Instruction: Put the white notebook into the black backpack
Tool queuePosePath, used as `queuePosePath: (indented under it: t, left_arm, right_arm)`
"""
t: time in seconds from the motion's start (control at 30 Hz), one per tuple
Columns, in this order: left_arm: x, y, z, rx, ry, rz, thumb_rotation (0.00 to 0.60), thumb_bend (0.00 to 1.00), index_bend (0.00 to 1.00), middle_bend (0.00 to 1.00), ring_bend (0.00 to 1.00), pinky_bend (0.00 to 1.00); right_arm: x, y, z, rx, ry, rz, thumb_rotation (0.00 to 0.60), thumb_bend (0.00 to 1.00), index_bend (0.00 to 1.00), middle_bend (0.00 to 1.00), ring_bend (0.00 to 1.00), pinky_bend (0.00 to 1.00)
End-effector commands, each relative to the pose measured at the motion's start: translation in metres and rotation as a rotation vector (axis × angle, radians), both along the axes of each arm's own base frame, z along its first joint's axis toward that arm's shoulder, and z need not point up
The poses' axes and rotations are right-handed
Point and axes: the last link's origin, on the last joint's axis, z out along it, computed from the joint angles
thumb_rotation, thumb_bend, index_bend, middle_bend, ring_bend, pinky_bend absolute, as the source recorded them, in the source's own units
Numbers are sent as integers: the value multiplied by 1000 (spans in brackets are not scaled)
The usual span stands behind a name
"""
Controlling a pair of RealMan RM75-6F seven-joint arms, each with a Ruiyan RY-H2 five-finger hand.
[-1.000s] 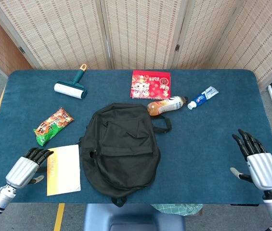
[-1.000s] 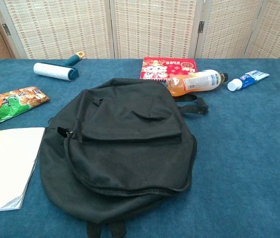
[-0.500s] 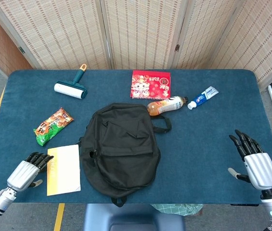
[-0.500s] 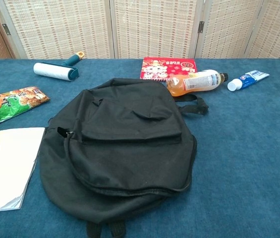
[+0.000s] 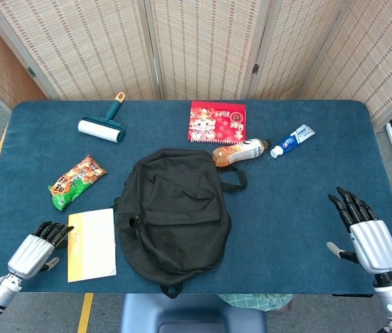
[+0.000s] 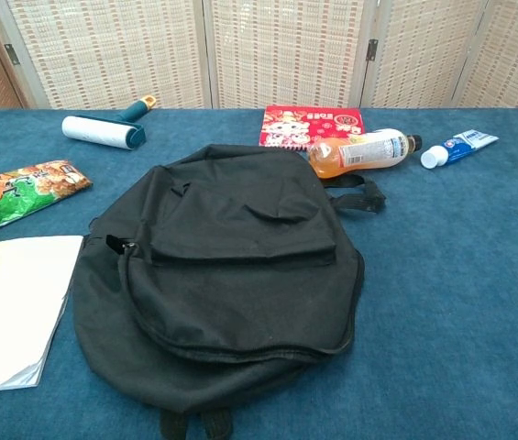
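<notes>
Woven folding screens back a blue carpeted surface (image 5: 307,180). Mid-surface lies the flat black fabric backpack (image 5: 175,218), and the white notebook with a yellow-edged cover (image 5: 92,244) rests just beside it toward the front-left corner. Left hand (image 5: 37,248) hovers empty at the notebook's outer edge, fingers loosely apart; right hand (image 5: 362,230) spreads wide, empty, near the front-right corner.

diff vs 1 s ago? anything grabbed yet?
Nothing grabbed. The left hand has lowered toward the tabletop, still at the white notebook's left edge. The right hand stayed put, fingers spread, holding nothing. Black backpack, notebook and the other items haven't moved.
</notes>
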Motion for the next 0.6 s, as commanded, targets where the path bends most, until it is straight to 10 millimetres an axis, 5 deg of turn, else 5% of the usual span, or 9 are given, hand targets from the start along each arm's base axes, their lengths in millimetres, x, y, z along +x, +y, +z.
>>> queuePosePath:
  t: [0.03,0.6]
  left_arm:
    - [-3,-3,-4,-9,2,11,600,407,153,211,191,212]
    - [-13,-10,-8,-21,27,48,600,391,140,204,186,204]
  right_arm:
    - [-1,0,0,-1,0,-4,600,0,0,0,58,143]
    - [1,-2,-3,9,-1,-7,600,0,0,0,61,143]
